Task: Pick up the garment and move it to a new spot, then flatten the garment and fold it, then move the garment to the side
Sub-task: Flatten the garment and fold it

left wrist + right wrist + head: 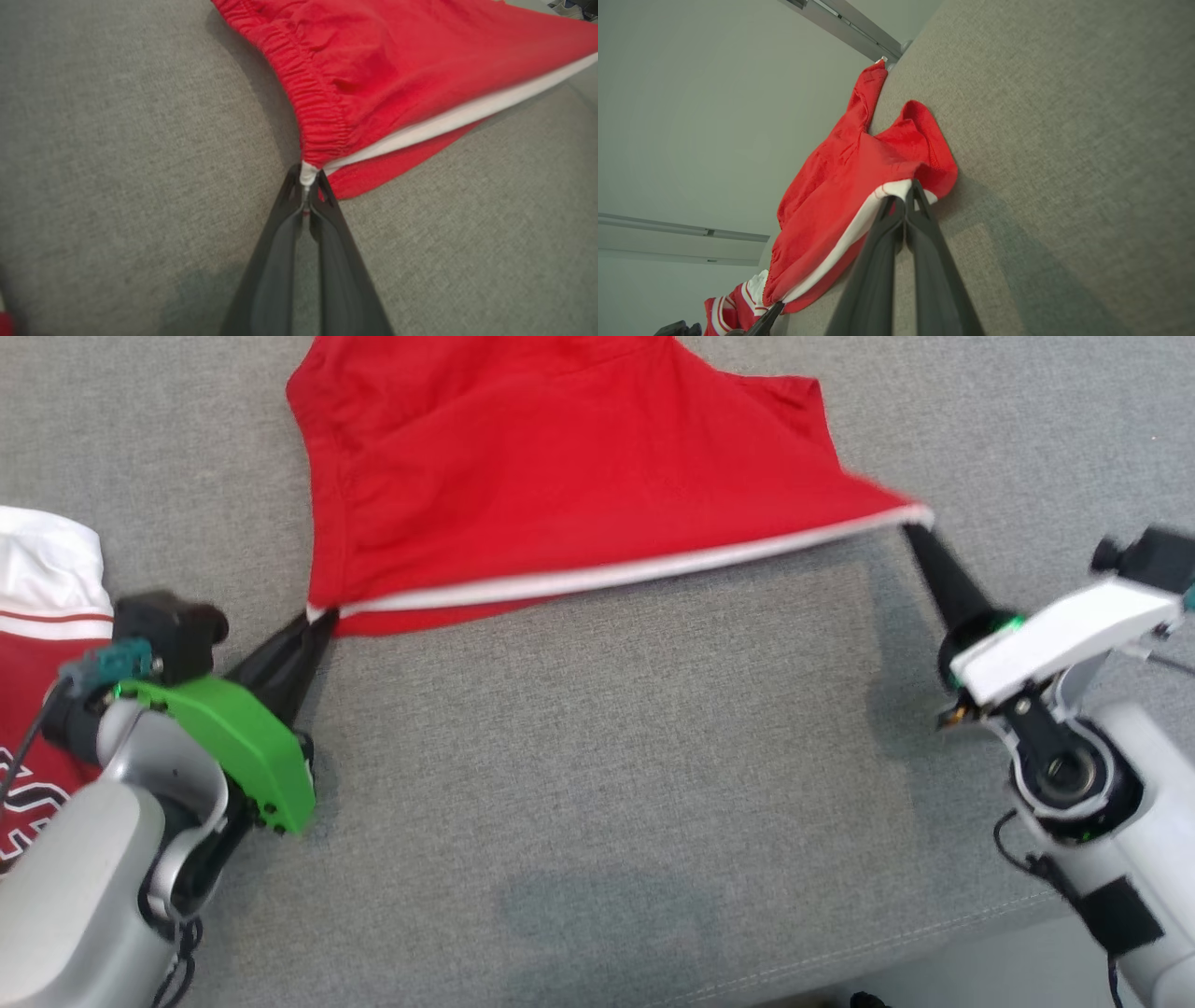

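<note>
L gripper pinched shut on white-trimmed corner of red shorts at 8 o'clock. R gripper clamped on opposite corner, 3 o'clock. Edge taut btwn them, prob. to spread cloth flat on grey cushion. Shorts' bulk lies at 12 o'clock.

**Obscured and truncated items, located from the red garment**
Head view: the red garment's far part is cut off by the top edge. Its right hem corner and the right gripper there are blurred. Left of the red garment, a second garment, red and white, is cut by the frame edge, and its lettering is unreadable. Beneath the white hem, the lower layer is mostly hidden. At the 2 hem corners, the cloth pinched by the left gripper and the right gripper is concealed between closed fingers.
</note>
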